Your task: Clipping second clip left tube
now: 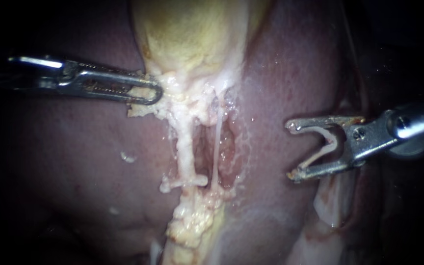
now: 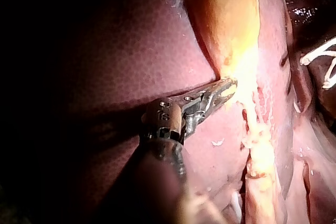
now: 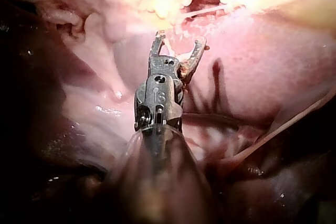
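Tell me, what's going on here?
Two robot instruments work on a gallbladder lying on the liver. The left instrument grips the gallbladder's lower end. The right instrument holds a new clip in its wide jaws, not yet at the left tube, which already carries what looks like a placed clip.

On my screen the dark reddish-brown, smooth liver (image 1: pixel 74 162) fills most of the field, and a small clear droplet (image 1: pixel 127 157) sits on it. The yellowish, smooth-walled gallbladder (image 1: pixel 187 34) comes down from the top and narrows into ragged whitish tissue. Below that I see a raw red hollow (image 1: pixel 229 157) with a thin pale tube (image 1: pixel 217 147) running lengthwise down it. Lumpy cream-yellow fat (image 1: pixel 192 228) lies under the hollow. A pale, glistening flap of tissue (image 1: pixel 334 201) lies at the lower right.
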You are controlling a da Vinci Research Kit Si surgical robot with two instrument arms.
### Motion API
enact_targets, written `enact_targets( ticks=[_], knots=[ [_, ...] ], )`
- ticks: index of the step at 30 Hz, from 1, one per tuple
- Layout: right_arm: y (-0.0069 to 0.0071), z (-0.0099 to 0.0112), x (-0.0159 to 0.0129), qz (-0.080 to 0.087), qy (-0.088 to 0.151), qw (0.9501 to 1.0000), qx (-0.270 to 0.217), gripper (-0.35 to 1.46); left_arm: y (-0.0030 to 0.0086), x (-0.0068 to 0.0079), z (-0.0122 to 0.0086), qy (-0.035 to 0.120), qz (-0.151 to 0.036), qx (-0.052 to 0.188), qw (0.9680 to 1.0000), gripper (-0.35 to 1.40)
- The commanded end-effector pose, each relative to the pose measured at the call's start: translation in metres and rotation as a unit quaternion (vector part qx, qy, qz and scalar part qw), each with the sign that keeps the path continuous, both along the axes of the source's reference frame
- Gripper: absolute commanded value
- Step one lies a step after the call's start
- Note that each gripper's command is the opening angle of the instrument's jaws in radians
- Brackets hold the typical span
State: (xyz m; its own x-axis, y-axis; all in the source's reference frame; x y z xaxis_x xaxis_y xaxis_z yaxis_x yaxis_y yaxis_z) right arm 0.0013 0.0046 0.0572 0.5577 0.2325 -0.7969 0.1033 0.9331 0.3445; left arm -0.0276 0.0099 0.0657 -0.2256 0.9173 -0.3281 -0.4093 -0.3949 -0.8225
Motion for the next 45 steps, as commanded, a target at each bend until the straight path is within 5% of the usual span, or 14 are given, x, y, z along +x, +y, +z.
enact_targets(
  ticks=[1,6,13,25,27,31,37,45],
  knots=[
    [0.0000,0.0000,0.0000,0.000,0.000,1.0000,0.000,0.50,0.0001,0.0002,-0.0003,-0.001,0.001,0.001,1.0000,-0.35],
    [0.0001,0.0001,0.0000,0.000,0.000,1.0000,0.000,0.50,0.0012,0.0022,-0.0025,-0.003,0.003,0.006,1.0000,-0.35],
    [0.0001,0.0001,0.0001,-0.001,0.001,1.0000,0.001,0.50,0.0032,0.0057,-0.0077,-0.008,-0.022,0.011,0.9997,-0.35],
    [-0.0003,-0.0003,0.0017,-0.018,0.014,0.9997,0.013,0.50,0.0030,0.0058,-0.0076,-0.007,-0.024,0.010,0.9996,-0.35],
    [-0.0005,-0.0003,0.0028,-0.013,0.013,0.9988,0.045,0.50,0.0030,0.0058,-0.0076,-0.007,-0.024,0.010,0.9996,-0.35],
    [-0.0014,0.0002,0.0055,0.005,0.004,0.9933,0.115,0.50,0.0029,0.0057,-0.0076,-0.006,-0.025,0.010,0.9996,-0.35],
    [-0.0022,0.0025,0.0101,0.047,0.028,0.9813,0.184,0.50,0.0027,0.0055,-0.0075,-0.006,-0.025,0.009,0.9996,-0.35],
    [-0.0022,0.0064,0.0140,0.061,0.065,0.9675,0.236,0.50,0.0025,0.0052,-0.0075,-0.005,-0.027,0.009,0.9996,-0.35]
  ],
)
